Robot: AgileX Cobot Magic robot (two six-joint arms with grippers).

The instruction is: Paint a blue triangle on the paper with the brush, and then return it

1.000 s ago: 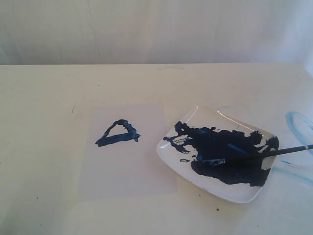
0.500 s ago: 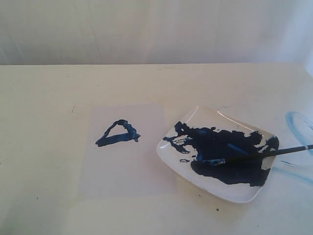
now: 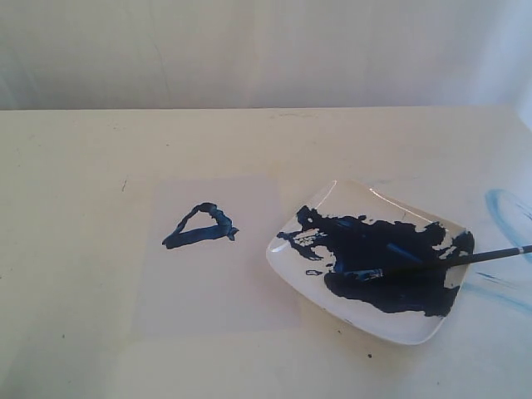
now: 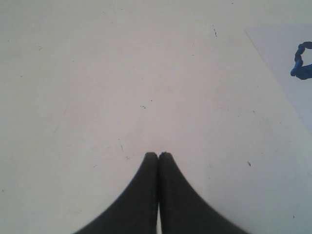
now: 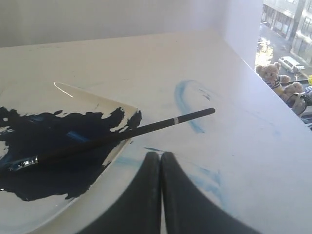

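Note:
A small dark blue triangle (image 3: 201,225) is painted on the pale paper (image 3: 218,258), left of the white plate (image 3: 407,331). The black brush (image 3: 440,263) lies across the plate's dark blue paint blotch (image 3: 378,258), its tip in the paint and its handle sticking out over the right rim; the right wrist view shows the brush (image 5: 122,136) the same way. My right gripper (image 5: 161,156) is shut and empty, close to the handle without touching it. My left gripper (image 4: 158,156) is shut over bare table, with the triangle's edge (image 4: 302,62) off to one side. Neither gripper shows in the exterior view.
Faint light-blue smears (image 3: 507,212) mark the cream table right of the plate, and the same smears (image 5: 187,105) show in the right wrist view. The table's right edge (image 5: 258,83) drops off beyond them. A pale wall backs the table.

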